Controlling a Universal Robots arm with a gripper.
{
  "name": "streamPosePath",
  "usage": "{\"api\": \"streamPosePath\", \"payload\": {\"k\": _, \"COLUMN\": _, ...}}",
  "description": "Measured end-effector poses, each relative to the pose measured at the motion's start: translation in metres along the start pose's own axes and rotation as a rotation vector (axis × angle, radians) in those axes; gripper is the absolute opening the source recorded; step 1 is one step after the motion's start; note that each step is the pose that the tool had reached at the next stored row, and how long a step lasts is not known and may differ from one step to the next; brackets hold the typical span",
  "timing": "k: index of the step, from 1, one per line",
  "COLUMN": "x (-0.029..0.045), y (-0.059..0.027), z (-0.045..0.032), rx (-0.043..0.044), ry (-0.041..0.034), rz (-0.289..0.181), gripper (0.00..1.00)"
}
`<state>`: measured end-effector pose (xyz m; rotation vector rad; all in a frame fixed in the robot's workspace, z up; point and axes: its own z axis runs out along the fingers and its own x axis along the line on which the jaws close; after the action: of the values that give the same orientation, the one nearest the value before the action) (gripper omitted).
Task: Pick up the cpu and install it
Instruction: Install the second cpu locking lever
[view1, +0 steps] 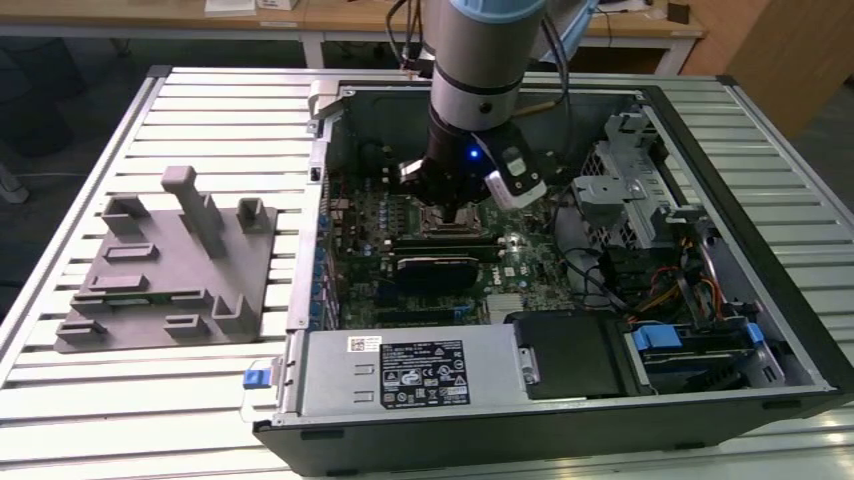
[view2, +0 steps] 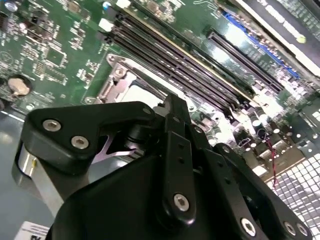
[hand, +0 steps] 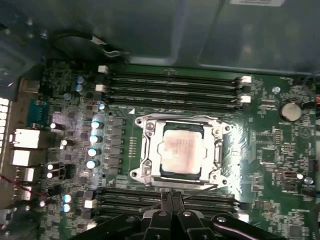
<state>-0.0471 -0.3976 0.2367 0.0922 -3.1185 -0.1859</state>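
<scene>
I have the arm (view1: 474, 90) reaching down into the open case (view1: 561, 250) on the slatted worktop (view1: 200, 120), its gripper (view1: 461, 205) low over the motherboard (view1: 534, 265). In the first wrist view the cpu (hand: 182, 149) lies flat inside the socket (hand: 145, 150), framed by metal on all sides, with memory slots (hand: 170, 85) running along both sides of it. The gripper's fingertips (hand: 172, 200) sit just beside the socket's edge, apart from the cpu, and the jaws look pressed together with nothing between them. In the second wrist view the gripper (view2: 172, 112) blocks most of the socket. A grey fixture (view1: 167, 270) rests on the worktop towards the exterior view's left.
</scene>
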Motion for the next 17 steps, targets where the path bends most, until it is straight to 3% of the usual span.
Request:
{"api": "streamPosePath", "payload": {"k": 2, "x": 0.0023, "y": -0.0013, "z": 0.0078, "rx": -0.0004, "ry": 0.0007, "rz": 0.000, "gripper": 0.11}}
{"api": "streamPosePath", "payload": {"k": 11, "x": 0.0026, "y": -0.0038, "z": 0.0171, "rx": -0.0120, "ry": 0.0052, "rz": 0.000, "gripper": 0.11}}
{"api": "streamPosePath", "payload": {"k": 17, "x": 0.0033, "y": -0.0092, "z": 0.0186, "rx": -0.0446, "ry": 0.0038, "rz": 0.000, "gripper": 0.11}}
